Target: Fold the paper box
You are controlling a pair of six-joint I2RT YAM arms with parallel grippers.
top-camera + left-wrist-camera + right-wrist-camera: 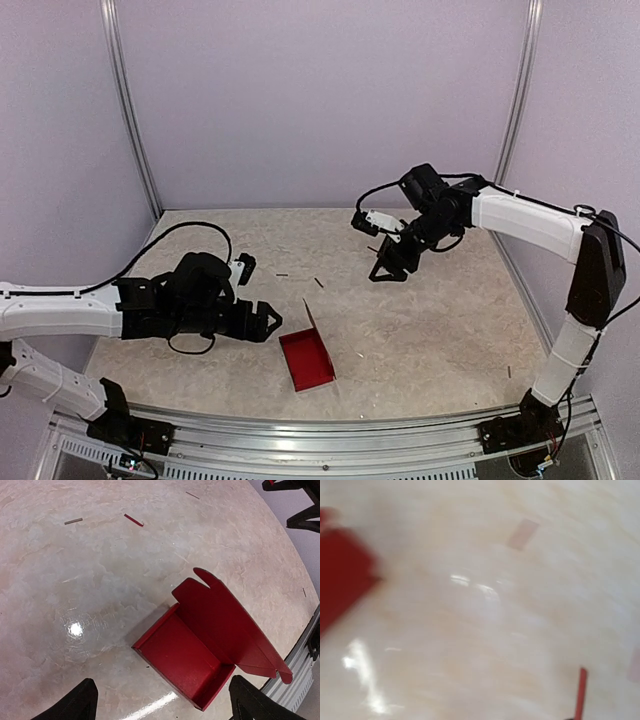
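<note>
The paper box (308,362) is bright red card, folded into a shallow open tray on the table near the front. Its lid flap (312,318) stands up on the right side. In the left wrist view the box (182,660) lies between and just ahead of my fingertips (75,705), its notched lid (225,625) leaning back to the right. My left gripper (274,322) is open and empty, just left of the box. My right gripper (390,270) is open with a red sliver stuck to a fingertip, raised far back right. The right wrist view is blurred, with the box (340,570) at its left edge.
Small scraps lie on the beige tabletop: a red sliver (133,520), a wooden stick (73,521) and bits near the middle (318,282). A metal rail (350,430) runs along the front edge. Lilac walls close the back and sides.
</note>
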